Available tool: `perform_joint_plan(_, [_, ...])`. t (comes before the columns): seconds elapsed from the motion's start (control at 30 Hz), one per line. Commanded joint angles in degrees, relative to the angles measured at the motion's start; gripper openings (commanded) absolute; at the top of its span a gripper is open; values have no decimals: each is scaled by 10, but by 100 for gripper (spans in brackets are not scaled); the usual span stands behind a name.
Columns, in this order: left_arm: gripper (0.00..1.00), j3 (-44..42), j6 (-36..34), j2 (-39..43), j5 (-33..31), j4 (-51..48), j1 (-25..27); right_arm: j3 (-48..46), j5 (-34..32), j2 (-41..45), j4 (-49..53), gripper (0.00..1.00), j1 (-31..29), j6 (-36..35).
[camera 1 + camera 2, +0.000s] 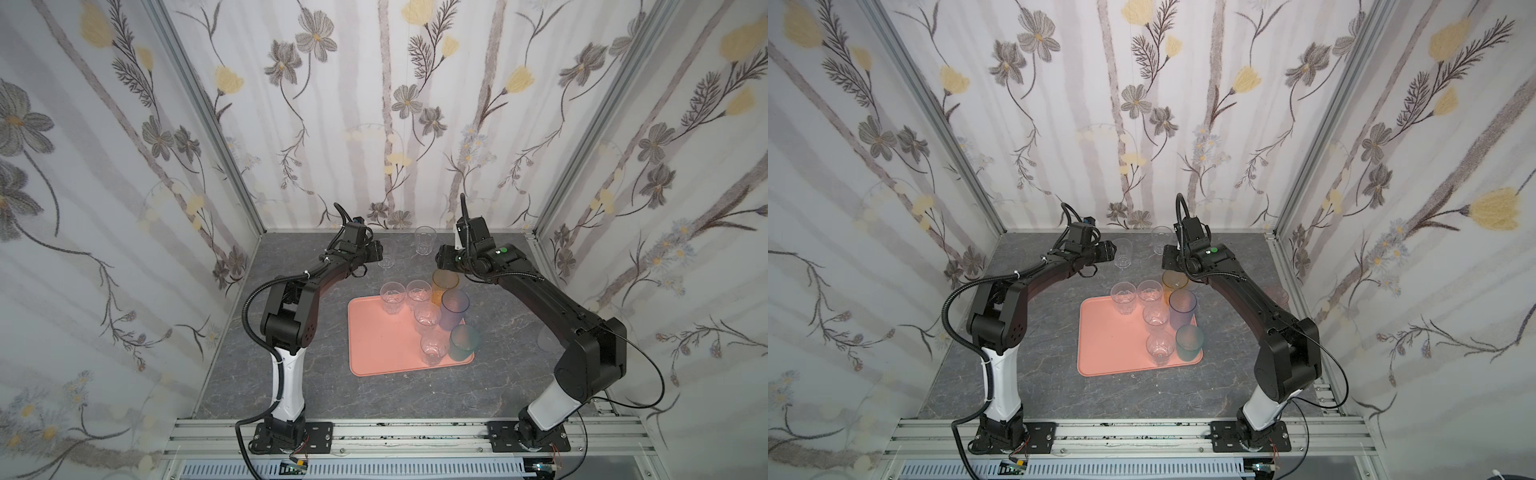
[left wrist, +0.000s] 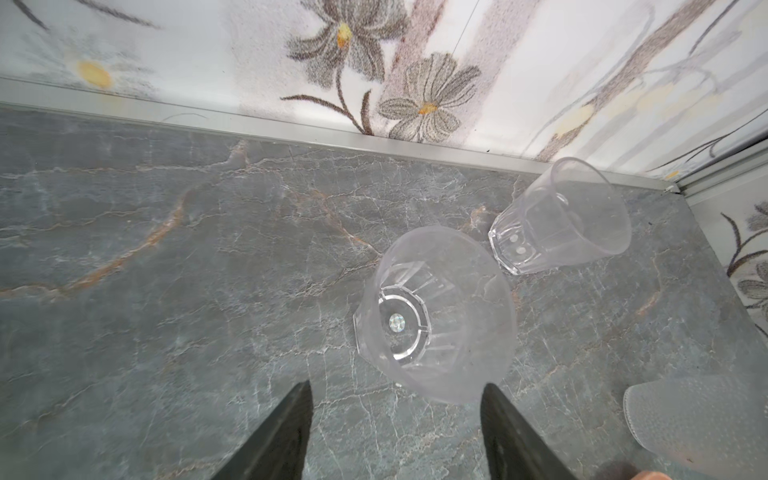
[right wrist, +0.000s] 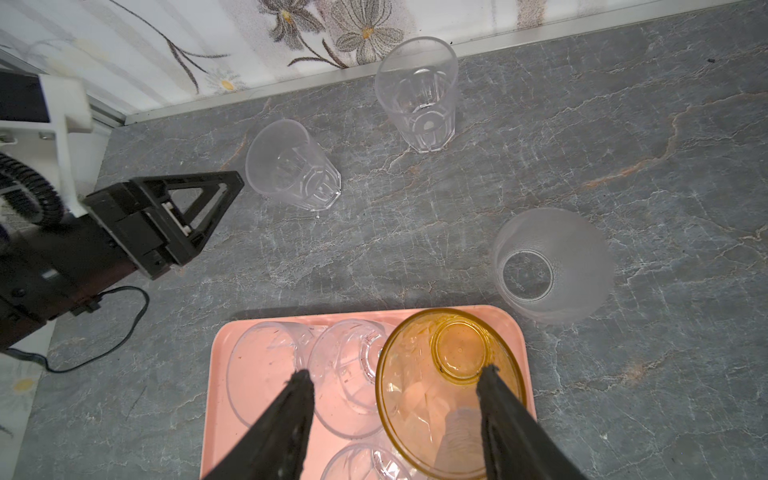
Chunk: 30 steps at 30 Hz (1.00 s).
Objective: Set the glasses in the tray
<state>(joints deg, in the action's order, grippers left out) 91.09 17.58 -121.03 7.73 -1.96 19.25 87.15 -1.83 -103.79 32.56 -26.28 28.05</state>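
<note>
The pink tray (image 1: pixel 374 340) (image 1: pixel 1108 340) (image 3: pixel 216 374) holds several clear glasses plus an amber glass (image 1: pixel 444 286) (image 3: pixel 449 390), a blue-purple one (image 1: pixel 454 309) and a teal one (image 1: pixel 463 343). My right gripper (image 1: pixel 444 257) (image 3: pixel 395 372) hovers open over the amber glass, holding nothing. On the table behind the tray, a clear glass (image 1: pixel 387 254) (image 2: pixel 436 316) stands just ahead of my open left gripper (image 1: pixel 376 251) (image 2: pixel 397 390), its rim beside one fingertip. A second clear glass (image 1: pixel 424 240) (image 2: pixel 561 216) stands near the back wall.
A frosted glass (image 3: pixel 552 266) (image 2: pixel 698 424) stands on the table beside the tray's far corner, hidden under the right arm in both top views. A pinkish glass (image 1: pixel 1278 296) shows past the right arm. Walls enclose the table on three sides.
</note>
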Motion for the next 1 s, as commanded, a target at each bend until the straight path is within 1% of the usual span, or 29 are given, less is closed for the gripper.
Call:
perform_joint_plan(0.0, [61, 39, -14, -33, 14, -30, -2, -1, 0, 5, -31, 63, 1, 7])
perform_joint_plan(0.13, [51, 78, -15, -69, 20, -40, -2, 0, 1, 3, -31, 63, 1, 6])
perform_joint_plan(0.2, [43, 97, -20, -84, 12, -49, -2, -3, -3, 1, -31, 63, 1, 7])
perform_joint_plan(0.37, [33, 124, -24, -102, -8, -61, -1, -8, -3, 0, -33, 63, 1, 7])
perform_joint_plan(0.5, [25, 120, -15, -97, 1, -60, 3, -8, -11, 2, -34, 63, 1, 7])
perform_joint_plan(0.67, [13, 93, -20, -70, -19, -60, 7, -6, -8, 3, -34, 63, 1, 8])
perform_joint_plan(0.8, [11, 67, -18, -30, -38, -60, 7, -9, -3, 5, -35, 62, 0, 9])
perform_joint_plan(0.97, [10, 39, 9, 21, -23, -58, 10, -14, 9, 7, -45, 62, -7, 20])
